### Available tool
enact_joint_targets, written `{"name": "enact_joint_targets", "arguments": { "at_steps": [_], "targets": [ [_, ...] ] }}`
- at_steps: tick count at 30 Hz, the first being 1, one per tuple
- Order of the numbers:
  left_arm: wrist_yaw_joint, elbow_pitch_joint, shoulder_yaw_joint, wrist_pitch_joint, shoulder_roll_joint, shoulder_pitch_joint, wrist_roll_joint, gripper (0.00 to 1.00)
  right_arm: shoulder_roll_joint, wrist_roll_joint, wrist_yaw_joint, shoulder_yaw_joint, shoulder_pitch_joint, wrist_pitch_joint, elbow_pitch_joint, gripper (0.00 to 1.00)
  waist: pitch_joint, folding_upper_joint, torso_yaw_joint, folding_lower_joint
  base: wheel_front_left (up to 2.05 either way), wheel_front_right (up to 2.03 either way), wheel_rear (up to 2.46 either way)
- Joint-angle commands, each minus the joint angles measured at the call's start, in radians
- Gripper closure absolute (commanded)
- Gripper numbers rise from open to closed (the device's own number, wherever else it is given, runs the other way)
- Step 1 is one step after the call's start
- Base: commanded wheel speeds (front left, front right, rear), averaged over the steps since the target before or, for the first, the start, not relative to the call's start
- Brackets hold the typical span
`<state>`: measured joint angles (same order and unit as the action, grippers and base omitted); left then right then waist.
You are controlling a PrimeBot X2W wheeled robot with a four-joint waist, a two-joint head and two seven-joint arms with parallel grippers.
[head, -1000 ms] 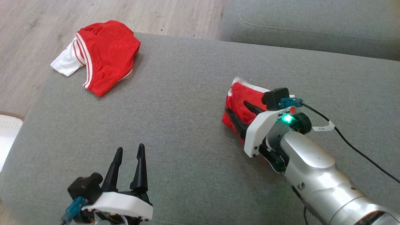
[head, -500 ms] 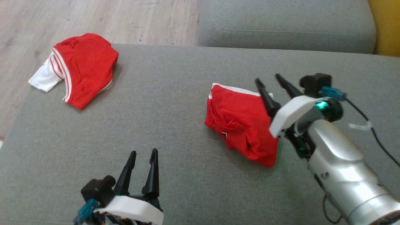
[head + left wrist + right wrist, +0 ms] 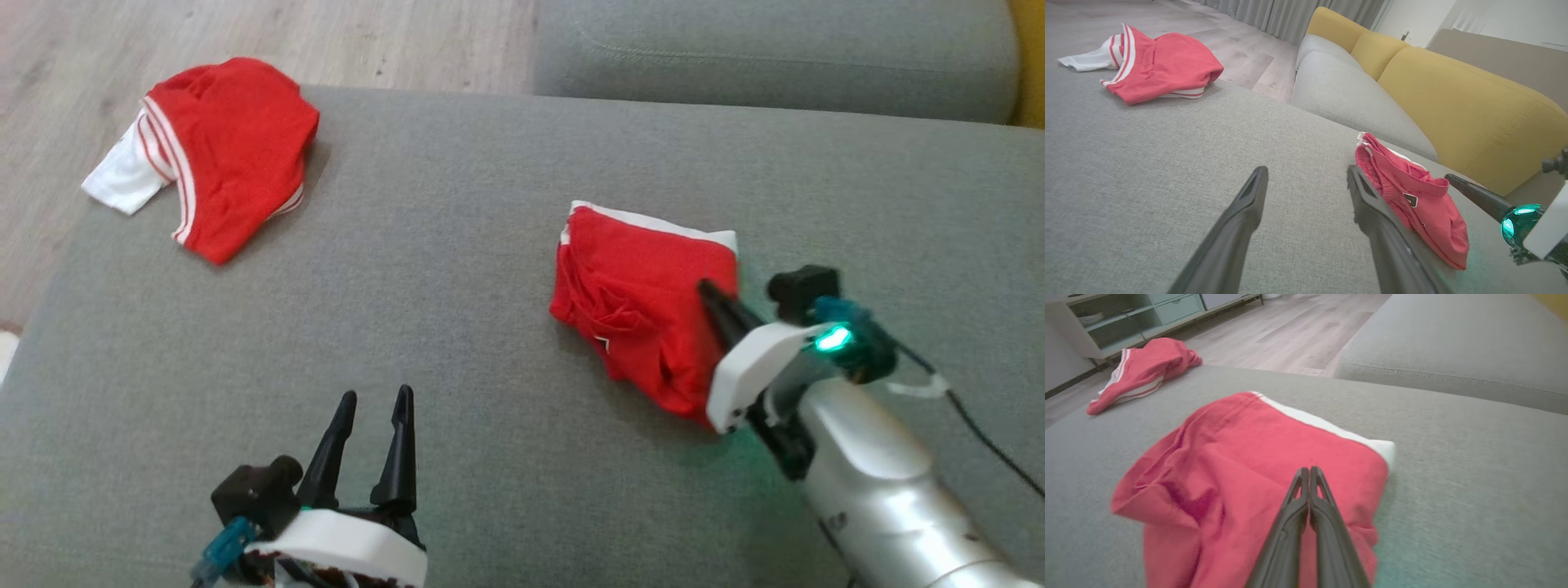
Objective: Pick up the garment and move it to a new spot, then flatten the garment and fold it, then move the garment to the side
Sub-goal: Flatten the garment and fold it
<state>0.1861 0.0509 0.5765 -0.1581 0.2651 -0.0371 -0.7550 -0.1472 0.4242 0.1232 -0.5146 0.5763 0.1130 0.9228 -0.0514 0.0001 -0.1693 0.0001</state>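
Drawn back since half a second ago, the right gripper [image 3: 1309,470] now has its two dark fingers pressed together, where before they stood apart. Their tips are over the right part of the folded red cloth garment with a white band [image 3: 637,278], with nothing visibly caught between them. That garment lies right of centre on the grey fabric seat cushion [image 3: 457,269], its long axis running from the cushion's far side toward its near edge. The left gripper [image 3: 376,392], fingers apart, sits at the cushion's near edge, well away from the garment, so the right arm looks better placed for the sideways move.
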Motion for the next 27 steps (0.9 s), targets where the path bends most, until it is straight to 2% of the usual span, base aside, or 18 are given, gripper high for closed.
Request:
{"name": "enact_joint_targets", "arguments": {
  "at_steps": [1,12,21,27],
  "targets": [
    [0.008,-0.034,-0.042,-0.006,0.012,-0.061,0.008,0.0,0.025,-0.013,0.008,-0.026,0.01,-0.001,-0.035,1.0,-0.008,-0.0001,-0.01,-0.0001,0.0,0.0,0.0],
    [0.005,-0.029,-0.044,-0.014,0.007,-0.082,0.005,0.0,0.074,0.0,0.008,-0.171,0.017,-0.064,-0.05,1.0,-0.038,-0.0001,-0.055,-0.0001,0.0,0.0,0.0],
    [0.003,-0.014,-0.044,-0.025,0.0,-0.088,0.0,0.0,0.088,0.057,0.008,-0.338,0.006,-0.109,-0.072,1.0,-0.046,-0.0001,-0.071,-0.0001,0.0,0.0,0.0],
    [0.005,-0.007,-0.05,-0.033,0.001,-0.089,-0.002,0.0,0.089,0.1,0.008,-0.376,0.022,-0.076,-0.076,1.0,-0.04,-0.0001,-0.058,-0.0001,0.0,0.0,0.0]
  ]
}}
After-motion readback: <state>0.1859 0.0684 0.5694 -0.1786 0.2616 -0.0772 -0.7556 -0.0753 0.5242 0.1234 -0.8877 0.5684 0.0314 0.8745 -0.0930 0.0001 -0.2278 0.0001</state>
